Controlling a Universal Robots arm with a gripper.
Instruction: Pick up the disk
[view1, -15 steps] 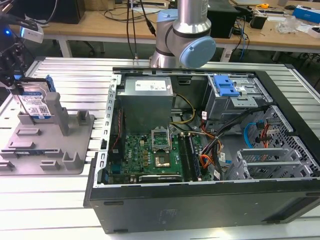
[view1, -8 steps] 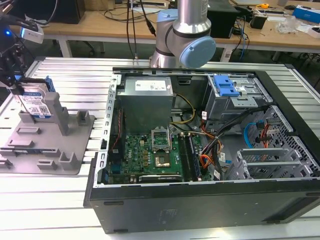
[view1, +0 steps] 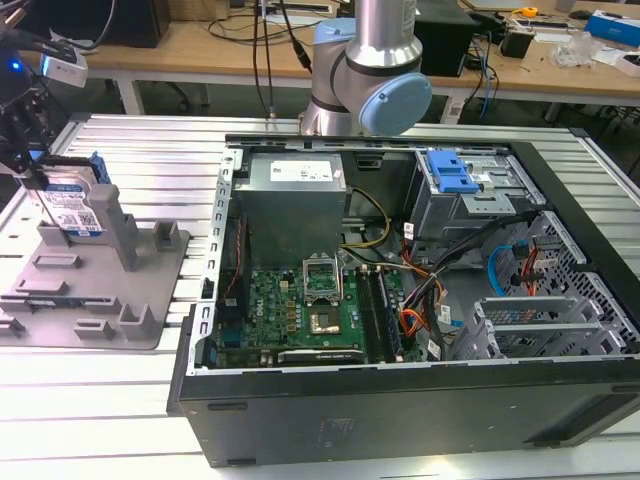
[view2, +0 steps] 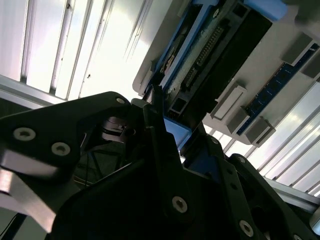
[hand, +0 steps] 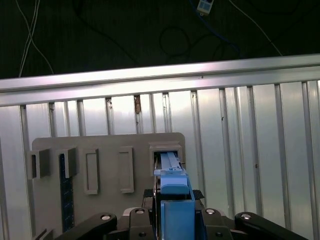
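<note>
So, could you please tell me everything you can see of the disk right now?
The disk is a flat silver drive with a blue-and-white label and blue side rails. It stands on edge at the exterior view's left, over the grey fixture beside an upright post. The claw sits at its top edge; its blue rail fills the first wrist view's foreground.

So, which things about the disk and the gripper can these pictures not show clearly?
- Disk: in the exterior view it stands on edge at the grey fixture; its lower part is visible beside the upright post.
- Gripper: cut off by the exterior view's left edge, so contact with the disk cannot be confirmed.
- Disk label: too small to read.
</note>
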